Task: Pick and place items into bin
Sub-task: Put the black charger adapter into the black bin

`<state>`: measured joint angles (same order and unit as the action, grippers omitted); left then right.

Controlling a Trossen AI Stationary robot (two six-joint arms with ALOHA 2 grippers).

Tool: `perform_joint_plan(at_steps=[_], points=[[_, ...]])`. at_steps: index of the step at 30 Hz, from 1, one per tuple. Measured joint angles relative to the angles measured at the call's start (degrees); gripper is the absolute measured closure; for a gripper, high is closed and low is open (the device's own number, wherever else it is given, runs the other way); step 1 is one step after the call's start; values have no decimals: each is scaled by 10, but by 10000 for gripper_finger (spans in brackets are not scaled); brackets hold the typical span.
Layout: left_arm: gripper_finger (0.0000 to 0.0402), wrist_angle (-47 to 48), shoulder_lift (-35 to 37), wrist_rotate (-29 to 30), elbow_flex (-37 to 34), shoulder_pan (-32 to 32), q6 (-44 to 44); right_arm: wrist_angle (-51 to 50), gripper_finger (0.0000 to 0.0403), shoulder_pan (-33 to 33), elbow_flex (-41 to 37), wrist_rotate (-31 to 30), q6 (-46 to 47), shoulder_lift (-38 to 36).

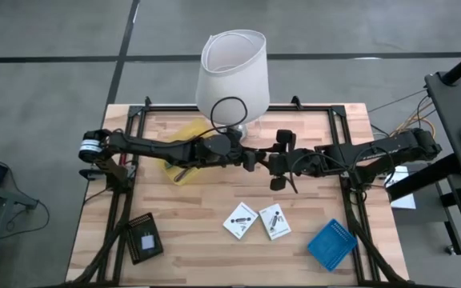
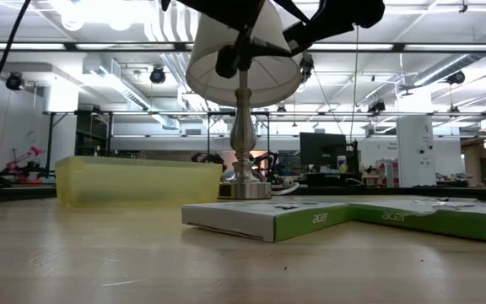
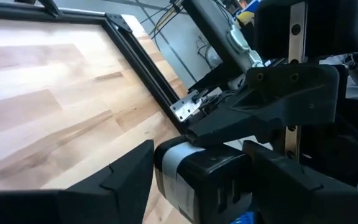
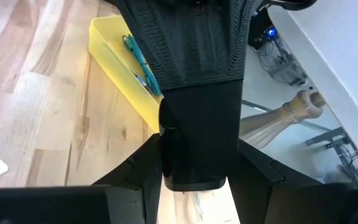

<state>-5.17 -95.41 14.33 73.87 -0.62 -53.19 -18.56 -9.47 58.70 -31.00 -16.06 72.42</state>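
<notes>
Above mid-table, both hands (image 1: 264,160) at one dark block (image 3: 197,177).

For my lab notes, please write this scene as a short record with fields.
bin: yellow bin, under the left arm
left pincer: above mid-table, meeting the right one
right pincer: shut on a dark block
on table: two white boxes, blue pad
lamp: at the far edge
</notes>
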Motion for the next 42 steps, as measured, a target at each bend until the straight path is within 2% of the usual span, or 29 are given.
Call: perform_joint_plan(at_steps=[9,19,21,27,30,33,37,42], points=[[258,11,1,4,0,0,-7,2,273,0,-2,-6,-9,1],[264,15,1,-15,-1,-5,-5,4,273,0,-2,-5,-11,0],[264,13,1,-27,-1,-8,0,4,253,0,-2,-13,-7,0],[266,45,2,-44,-6,-15,32,7,141,0,4,-23,26,-7],[266,71,20,-60,-6,-18,44,-10,105,0,2,-22,46,-7],[266,99,36,-91,-9,-19,54,-25,84,-1,2,-22,53,-16],[266,169,67,-164,-15,-17,82,-52,76,0,2,-22,63,-20],[266,363,125,-232,-16,7,91,-70,77,0,1,-21,90,-22]])
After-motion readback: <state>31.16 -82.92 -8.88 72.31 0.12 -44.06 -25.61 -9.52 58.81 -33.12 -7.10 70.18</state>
